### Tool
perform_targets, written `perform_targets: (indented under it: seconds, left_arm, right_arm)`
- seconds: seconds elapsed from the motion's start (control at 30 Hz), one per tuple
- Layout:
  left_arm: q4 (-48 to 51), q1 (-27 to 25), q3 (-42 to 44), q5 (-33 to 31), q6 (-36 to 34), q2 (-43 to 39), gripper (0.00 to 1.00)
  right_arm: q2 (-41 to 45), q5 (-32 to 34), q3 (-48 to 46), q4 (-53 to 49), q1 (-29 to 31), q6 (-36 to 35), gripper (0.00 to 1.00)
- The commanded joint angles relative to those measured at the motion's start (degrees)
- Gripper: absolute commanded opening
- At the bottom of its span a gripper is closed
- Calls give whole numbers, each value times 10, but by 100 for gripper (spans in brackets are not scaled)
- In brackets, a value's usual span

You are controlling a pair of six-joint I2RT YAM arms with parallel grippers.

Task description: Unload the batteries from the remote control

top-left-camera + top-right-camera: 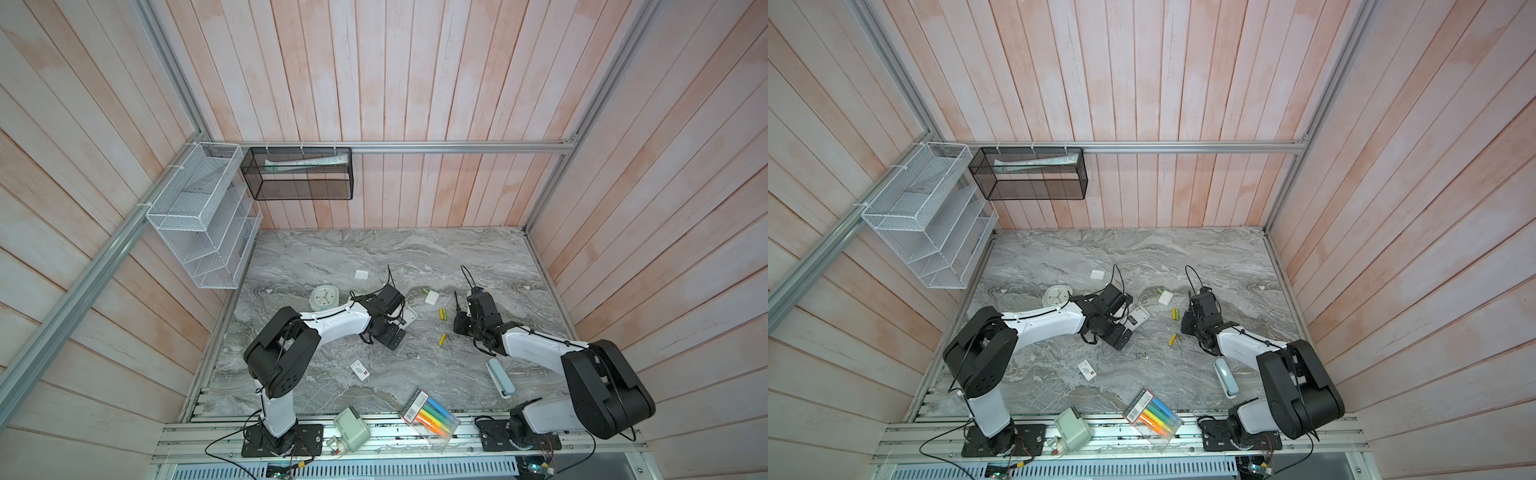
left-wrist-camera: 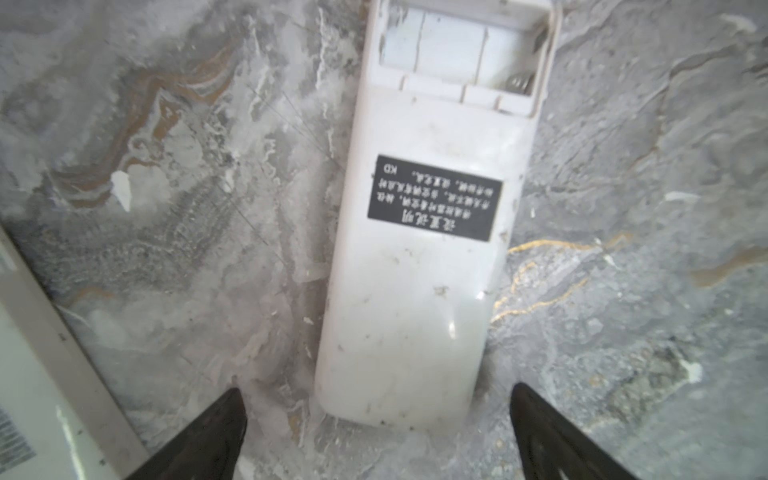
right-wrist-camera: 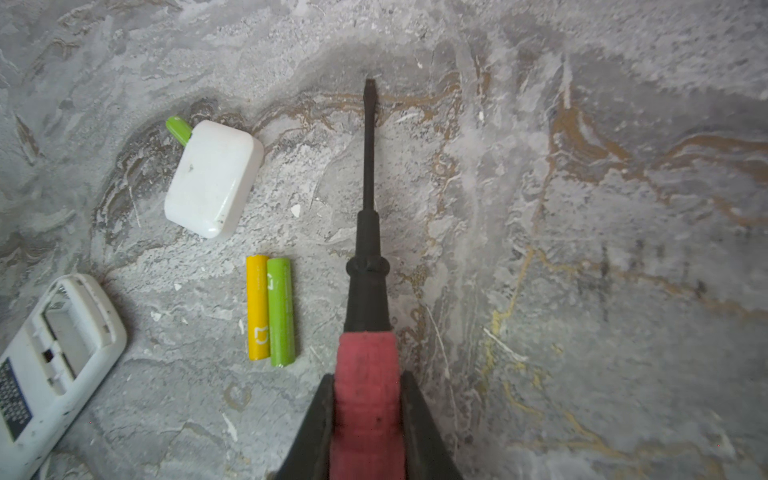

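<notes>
Batteries (image 1: 443,314), white case mid-table; far tabletop (image 1: 415,253) bare

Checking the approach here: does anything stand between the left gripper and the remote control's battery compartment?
Nothing visible. The open left gripper hovers at the end of the remote control; the compartment is uncovered and looks empty, with a white case lying beside the batteries.
</notes>
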State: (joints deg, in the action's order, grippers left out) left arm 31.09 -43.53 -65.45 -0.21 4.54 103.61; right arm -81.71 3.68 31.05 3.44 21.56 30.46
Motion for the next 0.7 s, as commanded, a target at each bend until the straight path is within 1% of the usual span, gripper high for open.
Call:
perform_targets:
  seconds: [0.0,0.13,0.2,0.27,0.37,0.47,0.6,0.63,0.67]
  left_arm:
    - [-10,7,8,16,-5,-37,100]
    - [-21,18,9,13,-5,-66,100]
    - [-25,24,11,7,13,-81,100]
    - [-30,28,16,0,17,-95,100]
    - [-38,35,26,-27,25,-116,100]
    - [-45,46,39,-45,33,-138,100]
    - [-59,63,56,-57,42,-172,100]
    - [-62,66,60,-64,43,-181,100]
    - [-65,69,65,-70,45,-190,100]
  right_arm:
    - [-20,0,-13,-62,-1,21,16]
    - [-34,10,-1,-78,-1,14,22]
    - [-42,15,7,-87,-1,10,24]
    - [-49,15,13,-94,-1,8,27]
    - [-53,12,18,-96,-1,4,29]
    - [-48,14,17,-97,-1,1,33]
    - [-34,20,22,-108,-1,-6,40]
    - [-29,21,25,-111,-1,-10,43]
    - [-21,25,28,-115,-1,-13,48]
